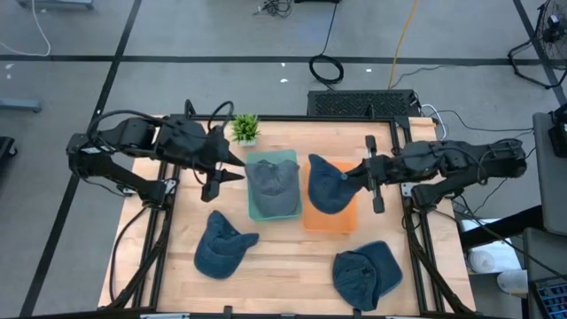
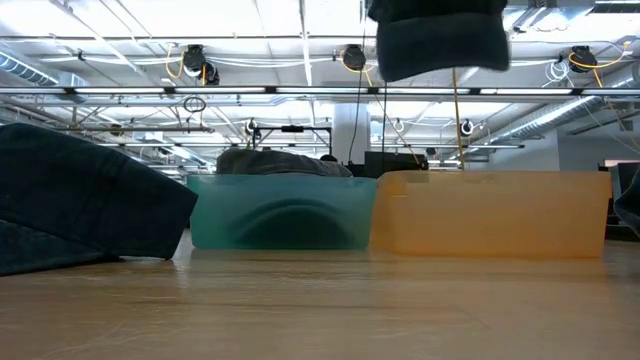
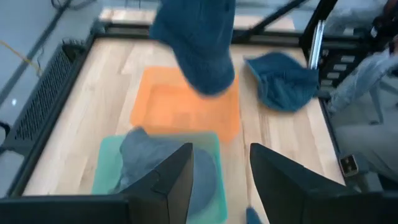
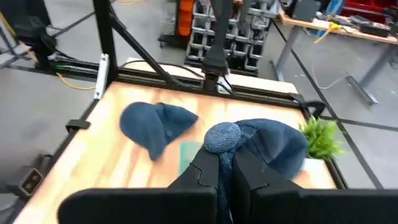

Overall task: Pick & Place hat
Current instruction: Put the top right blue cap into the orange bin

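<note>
Right end effector is clamped tight on a blue hat and holds it in the air above the orange bin. In the low view the hat hangs well clear of the orange bin's rim; in the right wrist view its crown bunches just ahead of the pinched fingers.

Left end effector sits beside the teal bin, on the side away from the orange bin; its fingers stand partly apart with nothing between them. A grey-blue hat lies inside the teal bin; in the low view its top shows above the bin wall, and the left wrist view shows it resting in the teal bin just past the fingers.

The two bins stand side by side, touching or nearly so, near the middle of the wooden counter.

Two more blue hats lie loose on the counter on the side nearer the low camera: one in front of the teal bin, one in front of the orange bin and further toward the right arm's side.

A small green plant stands at the far edge of the counter, near the left arm
</note>
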